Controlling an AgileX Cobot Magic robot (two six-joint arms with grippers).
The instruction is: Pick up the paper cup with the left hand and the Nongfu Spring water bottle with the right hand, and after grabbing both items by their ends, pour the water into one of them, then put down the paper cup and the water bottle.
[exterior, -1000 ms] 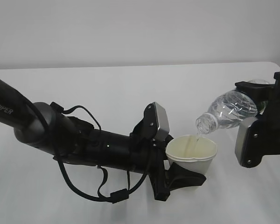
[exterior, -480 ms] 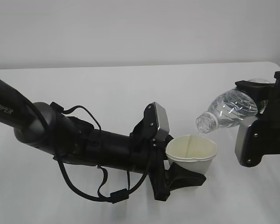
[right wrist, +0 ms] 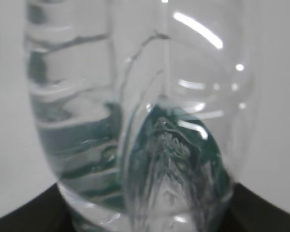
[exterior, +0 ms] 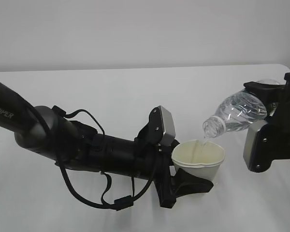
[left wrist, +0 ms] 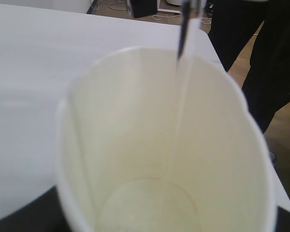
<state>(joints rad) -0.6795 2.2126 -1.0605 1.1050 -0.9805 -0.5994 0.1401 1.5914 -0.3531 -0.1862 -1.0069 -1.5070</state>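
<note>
left tool (exterior: 191,182) pinches paper cup (exterior: 198,162), right tool (exterior: 268,121) seemingly clamps tilted bottle (exterior: 237,115) above its rim.

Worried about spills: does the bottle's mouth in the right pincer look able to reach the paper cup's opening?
Probably yes: the bottle tilts with its mouth just above the paper cup, nothing between them.

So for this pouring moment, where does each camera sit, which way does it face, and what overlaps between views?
Exterior: in front of the table, looking down at a slant; shows both arms, the left claw holding the paper cup, the right claw holding the tilted bottle.
Left wrist: on the left arm, looking into the paper cup; dark claw edges in both bottom corners.
Right wrist: on the right arm, close along the bottle; dark claw edge below.
Shared: the exterior and left wrist views both show the water stream entering the cup.
</note>
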